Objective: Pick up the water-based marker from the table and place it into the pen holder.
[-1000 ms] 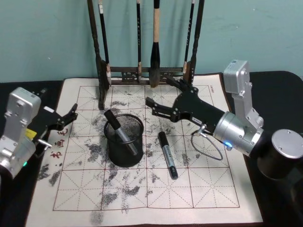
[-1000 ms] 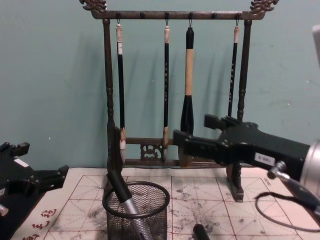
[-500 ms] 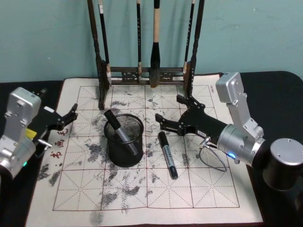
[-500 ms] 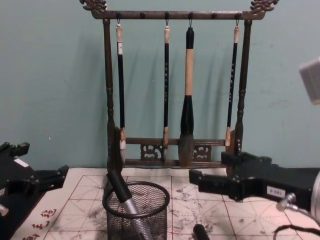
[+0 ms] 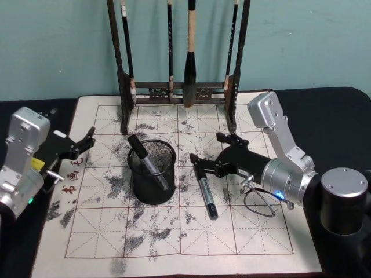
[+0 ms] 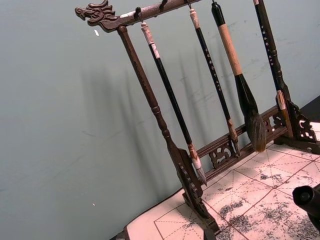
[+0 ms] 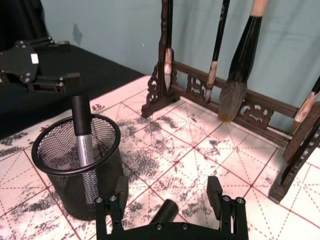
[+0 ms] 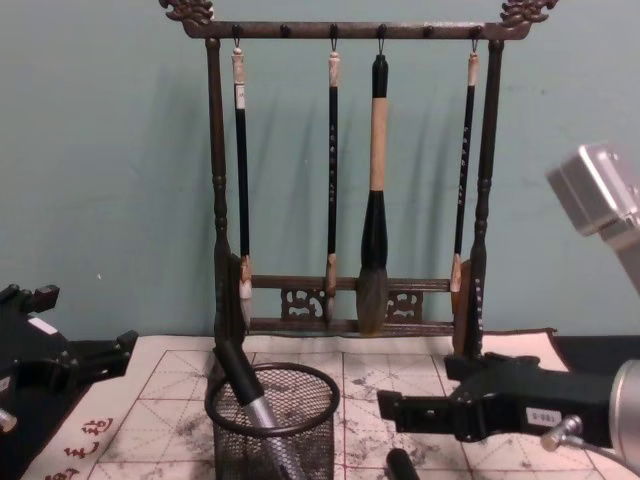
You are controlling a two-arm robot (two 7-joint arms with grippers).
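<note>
- left gripper (image 5: 83, 145): parked at the left edge of the grid mat (image 5: 174, 249), jaws apart and empty. Same spot and pose as a second ago, so idle.
- pen holder (image 5: 148, 191): upright on the mat, left of centre. Already holds a second marker (image 5: 152, 167), silver and black, leaning to the far-left rim. Neither has shifted.
- water-based marker (image 5: 205, 190): flat on the mat just right of the holder, not touching it. One end points far, the other near-right. It has not moved, so no pick yet.
- right gripper (image 5: 206, 148): this is the change.
  - A second ago it was raised and farther off, by the base of the brush rack (image 5: 179, 90).
  - It has since dropped and pulled nearer, away from the rack, and now sits low over the marker's far end.
  - Its fingers (image 7: 215, 189) are spread wide, one on each side of the marker's dark end in the right wrist view. They are not clamped on it.
  - Cannot tell whether the fingertips touch the mat.
- Meaning for the task:
  - The approach looks nearly done; the grasp, lift and drop are still to come.
  - Likely next: close on the marker's far end, lift, then carry it left over the holder.
  - Risks: an end grip may let the long body swing or droop. The leaning second marker takes up the far-left of the opening, so the near-right side looks like the freer place to drop.
</note>
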